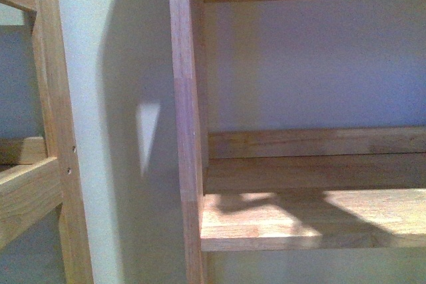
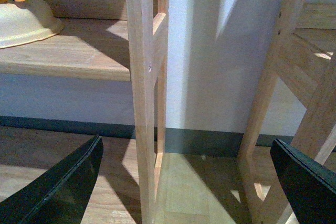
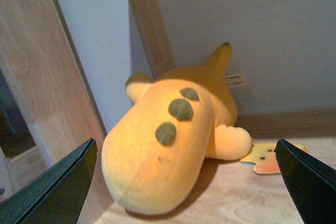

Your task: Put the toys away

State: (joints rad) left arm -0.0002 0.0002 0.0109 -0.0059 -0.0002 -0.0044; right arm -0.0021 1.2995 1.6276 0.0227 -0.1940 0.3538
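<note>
The orange-yellow plush toy (image 3: 168,145) lies on a wooden shelf board in the right wrist view, against the back wall and next to the shelf's side post. It has three dark spots on its body, a stubby limb and a white tag. My right gripper (image 3: 186,182) is open, its two dark fingers (image 3: 58,192) wide apart on either side of the toy, not touching it. My left gripper (image 2: 186,182) is open and empty, low over a wooden floor, facing a shelf post (image 2: 144,103). No toy or gripper shows in the front view.
The front view shows a wooden shelf unit (image 1: 306,217) with an upright (image 1: 186,131) and a second frame (image 1: 53,131) at left. A cream hat-like thing sits on a low shelf. A printed card (image 3: 268,158) lies beside the toy.
</note>
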